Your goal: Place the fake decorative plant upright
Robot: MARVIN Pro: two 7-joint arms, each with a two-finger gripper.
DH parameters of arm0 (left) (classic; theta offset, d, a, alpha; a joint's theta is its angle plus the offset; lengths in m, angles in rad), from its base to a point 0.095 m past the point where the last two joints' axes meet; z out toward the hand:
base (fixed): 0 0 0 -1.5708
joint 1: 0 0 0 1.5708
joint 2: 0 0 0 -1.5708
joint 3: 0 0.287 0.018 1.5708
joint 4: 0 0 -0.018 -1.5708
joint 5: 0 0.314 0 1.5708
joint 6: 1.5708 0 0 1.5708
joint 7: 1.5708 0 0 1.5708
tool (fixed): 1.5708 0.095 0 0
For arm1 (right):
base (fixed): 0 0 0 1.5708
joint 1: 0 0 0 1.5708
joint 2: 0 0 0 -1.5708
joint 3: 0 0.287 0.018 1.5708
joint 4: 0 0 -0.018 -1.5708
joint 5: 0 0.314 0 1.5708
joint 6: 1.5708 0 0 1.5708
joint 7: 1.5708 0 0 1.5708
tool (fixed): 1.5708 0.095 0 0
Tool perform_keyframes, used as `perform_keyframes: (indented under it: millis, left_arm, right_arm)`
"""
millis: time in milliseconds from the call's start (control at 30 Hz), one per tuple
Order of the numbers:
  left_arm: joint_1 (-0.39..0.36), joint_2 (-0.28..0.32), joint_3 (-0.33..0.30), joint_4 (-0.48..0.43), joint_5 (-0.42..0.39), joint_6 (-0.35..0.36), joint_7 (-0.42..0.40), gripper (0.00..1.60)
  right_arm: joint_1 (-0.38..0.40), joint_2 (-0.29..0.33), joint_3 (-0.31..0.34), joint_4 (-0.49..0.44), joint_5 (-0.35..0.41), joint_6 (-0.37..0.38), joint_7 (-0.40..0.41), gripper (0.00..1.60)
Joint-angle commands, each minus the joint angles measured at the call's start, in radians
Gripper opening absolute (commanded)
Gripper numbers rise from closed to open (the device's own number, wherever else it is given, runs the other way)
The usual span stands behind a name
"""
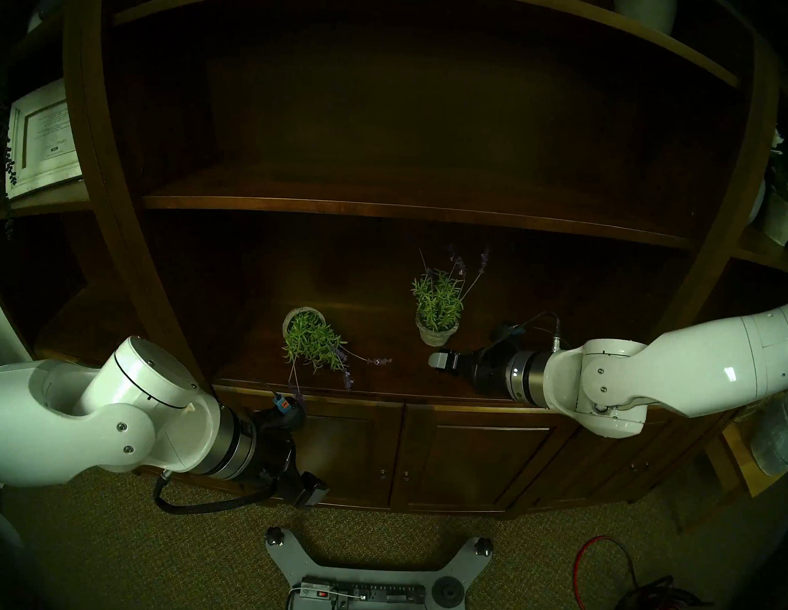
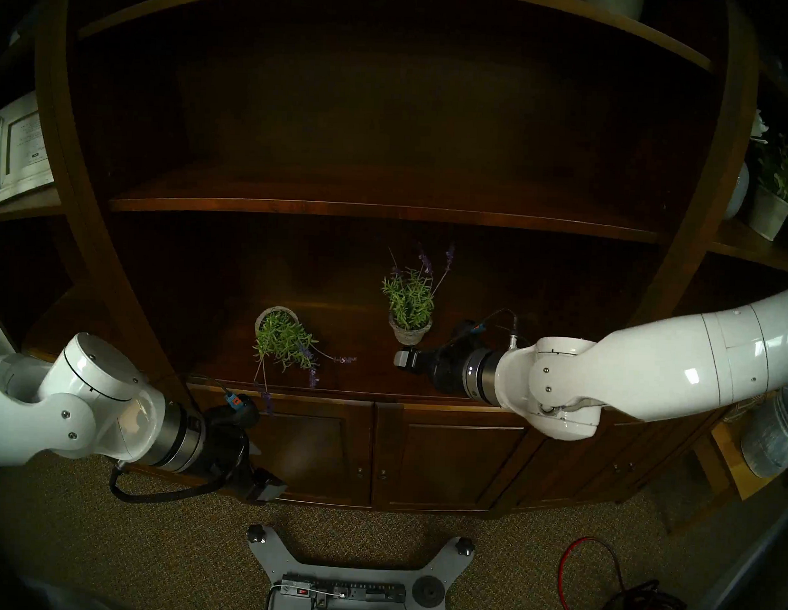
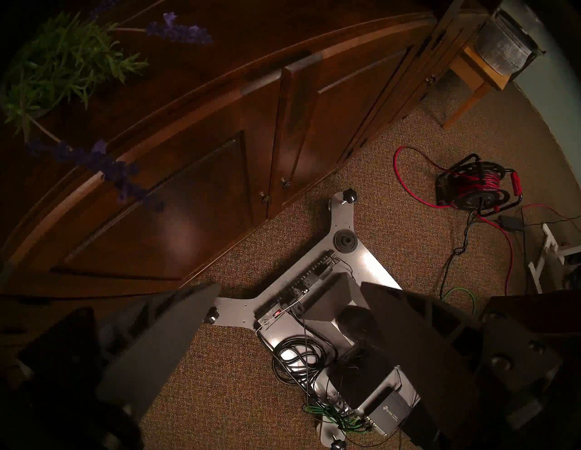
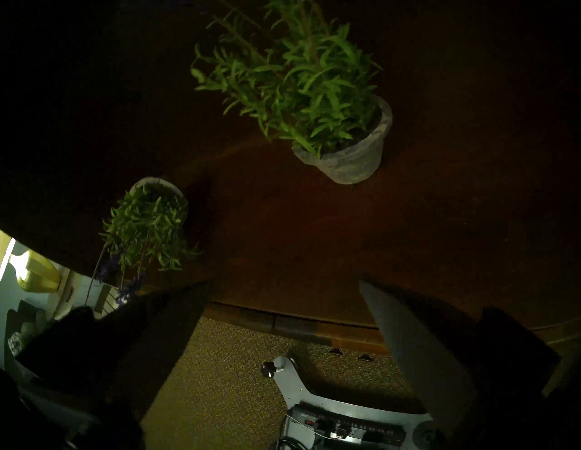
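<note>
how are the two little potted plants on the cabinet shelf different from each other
The right plant stands upright on its pot base, while the left plant lies tipped over, its pot mouth facing forward. The right plant's purple flower stems rise straight up; the left plant's sprawl across the shelf, and one hangs past the front edge. The right plant sits just behind the open right gripper; the left plant has no gripper beside it. Both have green leaves in small grey pots.

Two fake lavender plants in small grey pots sit on the dark wooden shelf; the upright plant [image 1: 437, 304] stands on its base toward the right, purple spikes rising above green leaves; the tipped plant [image 1: 313, 344], well apart to its left, lies on its side, pot mouth facing forward, its stems spilling toward the shelf's front edge
</note>
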Motion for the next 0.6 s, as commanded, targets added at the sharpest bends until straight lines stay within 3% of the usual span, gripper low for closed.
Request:
perform_keyframes:
  millis: [0,567]
  left_arm:
    - [-0.012,-0.002,-0.012,-0.003,0.002,-0.001,0.001,1.60]
    - [-0.013,-0.002,-0.013,-0.003,0.001,0.000,0.001,1.60]
  right_arm:
    - [0.107,-0.009,-0.048,-0.091,-0.209,-0.070,-0.068,1.60]
    - [0.173,-0.045,-0.265,-0.210,-0.737,-0.197,-0.341,1.60]
